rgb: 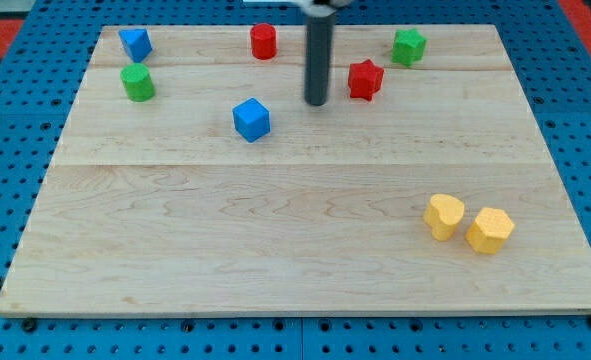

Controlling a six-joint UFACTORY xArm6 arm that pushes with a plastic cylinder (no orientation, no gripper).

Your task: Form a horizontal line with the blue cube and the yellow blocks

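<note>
1. The rod's tip [317, 102] rests on the counter [275, 250], between the blue cube [252, 120] at its 8 o'clock and the red star-like block [366, 79] at its 2 o'clock, touching neither.
2. There are no fingers here to open or close; the rod only pushes.
3. The two yellow blocks [443, 216] [489, 230] sit touching, far off at 4 o'clock from the cube.
4. The cube looks light, hard and quick to slide or spin on smooth wood; I'd push squarely on a flat face, centred.
5. A second blue block [135, 43], green blocks [137, 83] [408, 46] and a red cylinder [264, 41] lie from about 10 round to about 2 o'clock.
</note>
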